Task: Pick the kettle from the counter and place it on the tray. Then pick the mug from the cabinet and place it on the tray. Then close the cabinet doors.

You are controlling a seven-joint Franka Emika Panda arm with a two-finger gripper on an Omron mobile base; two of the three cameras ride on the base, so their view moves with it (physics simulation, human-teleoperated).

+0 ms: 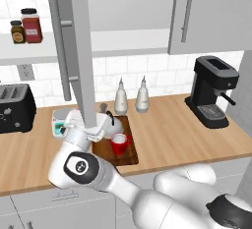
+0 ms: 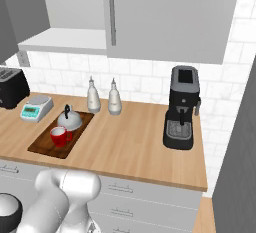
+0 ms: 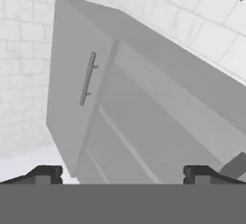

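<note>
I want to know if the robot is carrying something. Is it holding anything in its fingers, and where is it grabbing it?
Nothing is held. In the hand view the gripper is open, its tips wide apart with empty space between, facing a grey cabinet door.

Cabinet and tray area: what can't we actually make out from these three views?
- kettle: in the left base view, partly hidden by the hand; clear in the right base view.
- scale: partly covered by the arm in the left base view.
- Jar labels on the shelf: too small to read.
- toaster: cut off by the right base view's left edge.
- hand: open; what lies under it is out of frame.
</note>
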